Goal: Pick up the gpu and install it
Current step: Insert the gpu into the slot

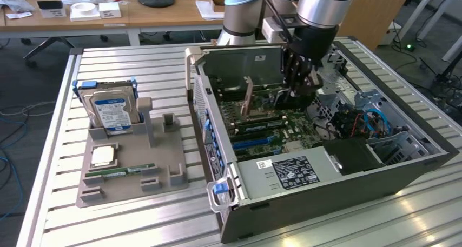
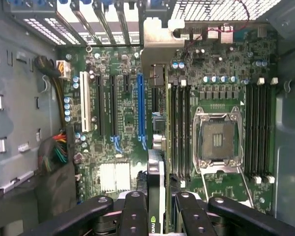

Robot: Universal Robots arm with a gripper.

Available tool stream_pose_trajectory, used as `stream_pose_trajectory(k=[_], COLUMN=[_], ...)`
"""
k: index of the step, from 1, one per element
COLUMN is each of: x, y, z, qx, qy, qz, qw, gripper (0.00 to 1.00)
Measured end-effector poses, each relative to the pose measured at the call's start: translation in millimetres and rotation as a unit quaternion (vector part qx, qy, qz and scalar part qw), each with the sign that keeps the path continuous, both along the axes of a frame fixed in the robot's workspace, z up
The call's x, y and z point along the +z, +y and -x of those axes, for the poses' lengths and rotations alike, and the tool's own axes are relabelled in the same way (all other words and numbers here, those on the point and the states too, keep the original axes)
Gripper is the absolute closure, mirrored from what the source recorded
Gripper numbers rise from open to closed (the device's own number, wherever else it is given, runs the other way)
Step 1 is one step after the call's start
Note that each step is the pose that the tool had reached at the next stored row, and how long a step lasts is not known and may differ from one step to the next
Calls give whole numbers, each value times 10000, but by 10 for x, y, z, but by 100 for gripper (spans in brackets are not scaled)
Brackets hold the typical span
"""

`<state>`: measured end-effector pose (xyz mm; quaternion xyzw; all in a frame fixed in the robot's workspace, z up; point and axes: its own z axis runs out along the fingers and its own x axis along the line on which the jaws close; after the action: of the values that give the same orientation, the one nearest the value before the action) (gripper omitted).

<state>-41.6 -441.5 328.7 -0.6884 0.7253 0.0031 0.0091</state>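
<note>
In the wrist view my gripper (image 2: pixel 157 209) is shut on the gpu (image 2: pixel 156 172), which I see edge-on between the black fingers (image 2: pixel 135 211). A green logo shows on the card's edge, and its silver end bracket (image 2: pixel 160 46) reaches the case's rear slot openings. The card hangs over the motherboard (image 2: pixel 123 123), right beside the long blue slot (image 2: pixel 140 110) and between it and the memory slots. In the exterior view the gripper (image 1: pixel 297 87) is down inside the open computer case (image 1: pixel 325 166), above the green board (image 1: pixel 267 128).
An empty processor socket (image 2: pixel 217 140) and black memory slots (image 2: pixel 258 132) lie beside the card. On the slatted table (image 1: pixel 130 63), a grey holder (image 1: pixel 133 174) carries a hard drive (image 1: pixel 112 113), a processor (image 1: pixel 105 156) and a memory stick (image 1: pixel 119 172). Cables (image 2: pixel 59 147) crowd the case wall.
</note>
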Motion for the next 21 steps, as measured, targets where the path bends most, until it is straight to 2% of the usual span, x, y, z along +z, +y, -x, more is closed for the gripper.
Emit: stream_pose_trajectory(k=[6, 21], x=[-12, -235], y=[-54, -66], z=[45, 141], qx=[23, 194], qy=[-2, -29], qz=[0, 0], qw=[10000, 9998], gripper=[73, 73])
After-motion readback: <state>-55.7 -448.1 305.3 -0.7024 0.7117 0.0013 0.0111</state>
